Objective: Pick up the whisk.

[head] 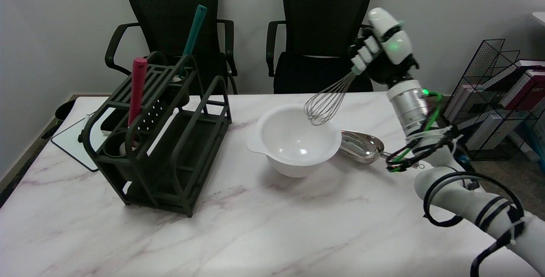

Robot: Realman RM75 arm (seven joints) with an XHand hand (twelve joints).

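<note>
Right hand point(382, 49) raised above the table, fingers wrapped around the handle of the silver wire balloon whisk point(325, 101). Whisk is airborne, angling down and left from the hand, wire head hanging over the far rim of the white plastic mixing bowl point(294, 140). Shiny metal scoop point(362, 145) lies on the white marble table point(272, 226) below the hand, touching the bowl's right side. Dark green utensil rack point(164, 140) well off to the hand's left, holding a red-handled tool point(137, 91) and a teal-handled tool point(193, 34).
</note>
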